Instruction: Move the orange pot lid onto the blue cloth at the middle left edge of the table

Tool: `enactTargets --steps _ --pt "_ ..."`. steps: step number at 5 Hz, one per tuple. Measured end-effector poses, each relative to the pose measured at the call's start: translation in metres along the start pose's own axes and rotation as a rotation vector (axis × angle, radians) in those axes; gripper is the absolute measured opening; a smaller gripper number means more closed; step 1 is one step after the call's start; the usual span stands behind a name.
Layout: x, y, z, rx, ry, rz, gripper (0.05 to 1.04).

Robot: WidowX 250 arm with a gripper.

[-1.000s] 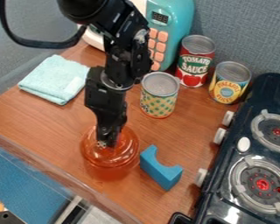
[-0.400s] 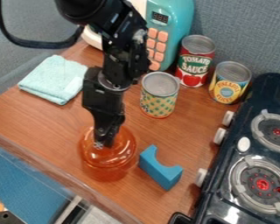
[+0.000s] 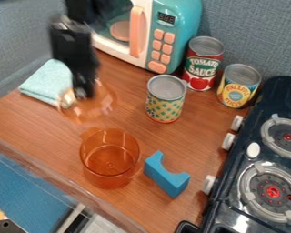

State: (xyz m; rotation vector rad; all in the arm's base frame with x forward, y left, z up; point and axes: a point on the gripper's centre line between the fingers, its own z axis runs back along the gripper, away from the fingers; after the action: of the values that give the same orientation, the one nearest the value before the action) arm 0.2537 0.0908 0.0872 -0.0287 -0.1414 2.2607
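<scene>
Careful now, the orange lid (image 3: pixel 98 108) hangs from the gripper (image 3: pixel 83 95), pinched at its top by nearly closed fingers, blue cloth (image 3: pixel 43 83) just beside them, pot (image 3: pixel 110 159) lower down to the right, and a quick swing could twist that small grip loose, dropping it short.

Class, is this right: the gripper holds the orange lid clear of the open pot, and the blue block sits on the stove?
Wrong place for the blue block: the camera view shows it on the table, between pot and stove. The gripper does hold the orange lid clear.
</scene>
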Motion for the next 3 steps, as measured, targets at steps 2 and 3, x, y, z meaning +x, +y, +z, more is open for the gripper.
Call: enactTargets --steps 2,3 --pt "0.039 -0.052 -0.033 0.021 -0.082 0.241 0.38" --pt "0.048 -0.066 -0.057 0.021 -0.125 0.304 0.38"
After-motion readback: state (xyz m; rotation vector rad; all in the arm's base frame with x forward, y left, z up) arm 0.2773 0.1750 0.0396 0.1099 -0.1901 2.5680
